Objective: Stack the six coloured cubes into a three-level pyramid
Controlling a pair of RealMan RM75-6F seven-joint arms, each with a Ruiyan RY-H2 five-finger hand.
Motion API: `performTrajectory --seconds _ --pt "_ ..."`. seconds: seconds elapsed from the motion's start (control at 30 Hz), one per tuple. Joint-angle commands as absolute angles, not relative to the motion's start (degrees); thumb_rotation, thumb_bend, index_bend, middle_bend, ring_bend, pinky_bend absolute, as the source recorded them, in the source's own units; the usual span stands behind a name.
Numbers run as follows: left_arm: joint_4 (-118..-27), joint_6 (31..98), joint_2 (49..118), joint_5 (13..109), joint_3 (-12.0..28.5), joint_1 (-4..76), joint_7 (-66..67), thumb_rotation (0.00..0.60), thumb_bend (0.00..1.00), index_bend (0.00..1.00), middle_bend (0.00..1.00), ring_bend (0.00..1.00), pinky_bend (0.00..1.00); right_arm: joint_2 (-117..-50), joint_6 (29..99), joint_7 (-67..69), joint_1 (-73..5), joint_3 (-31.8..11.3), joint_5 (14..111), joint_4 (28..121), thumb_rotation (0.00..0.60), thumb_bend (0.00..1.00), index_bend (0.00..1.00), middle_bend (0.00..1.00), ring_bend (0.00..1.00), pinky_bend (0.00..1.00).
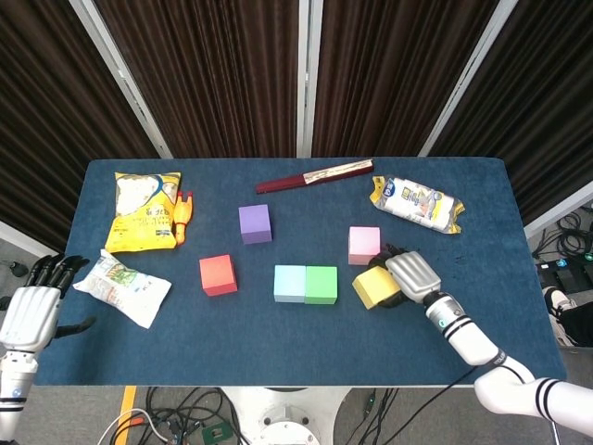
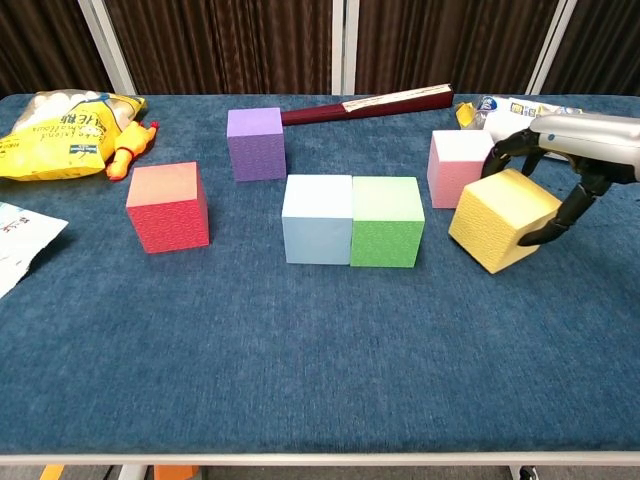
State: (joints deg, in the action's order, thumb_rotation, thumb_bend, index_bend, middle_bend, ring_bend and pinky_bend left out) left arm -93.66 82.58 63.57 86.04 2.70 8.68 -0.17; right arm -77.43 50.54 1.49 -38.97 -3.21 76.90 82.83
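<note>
The yellow cube (image 2: 503, 220) covers the lower right corner of the pink cube (image 2: 456, 167) in the chest view. The right hand (image 2: 572, 160) runs off that view's right edge, and its palm cannot be seen. The left hand (image 1: 28, 307) is cut by the head view's left edge. The white packet (image 2: 22, 240) is clipped at the chest view's left edge, its print unreadable.

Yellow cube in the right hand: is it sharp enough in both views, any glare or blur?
Head view: yellow cube small but sharp, right hand covering part of it. Chest view: cube crisp, surface texture visible, tilted, no glare; the hand runs off the frame's edge.
</note>
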Motion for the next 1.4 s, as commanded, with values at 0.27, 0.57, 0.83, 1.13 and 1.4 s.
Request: performTrajectory --seconds 0.27,0.57,0.83,1.13,1.4 --pt "-93.34 82.60 63.57 85.99 2.60 8.55 -0.45 0.600 0.00 0.17 0.13 0.06 0.08 -82.70 51.59 -5.93 -39.81 -6.96 70.90 81.70 0.600 0.09 0.49 0.32 0.12 0.23" --pt "-93.01 82.62 63.55 85.83 2.55 8.39 -0.74 0.600 0.00 0.17 0.13 0.06 0.08 -82.35 51.36 -8.71 -39.33 -6.95 68.47 83.96 0.600 0.08 0.45 0.31 0.09 0.12" --pt "-92.73 82.37 63.71 85.88 2.67 8.65 -0.76 0.600 0.00 0.17 0.13 0.06 0.08 -81.63 50.54 -10.52 -39.14 -7.10 65.59 86.44 0.600 0.05 0.34 0.23 0.00 0.00" --pt "-92.78 82.59 63.63 85.96 2.64 8.54 -0.65 0.600 0.00 0.17 0.13 0.06 0.08 -80.46 49.82 -10.24 -39.25 -6.60 66.70 87.22 0.600 0.01 0.00 0.11 0.00 0.00" --pt "-93.31 82.69 63.39 86.17 2.61 8.54 -0.31 0.600 0.00 0.17 0.13 0.06 0.08 -74.30 55.34 -14.33 -37.81 -4.05 76.51 90.93 0.600 0.00 0.00 0.07 0.00 0.00"
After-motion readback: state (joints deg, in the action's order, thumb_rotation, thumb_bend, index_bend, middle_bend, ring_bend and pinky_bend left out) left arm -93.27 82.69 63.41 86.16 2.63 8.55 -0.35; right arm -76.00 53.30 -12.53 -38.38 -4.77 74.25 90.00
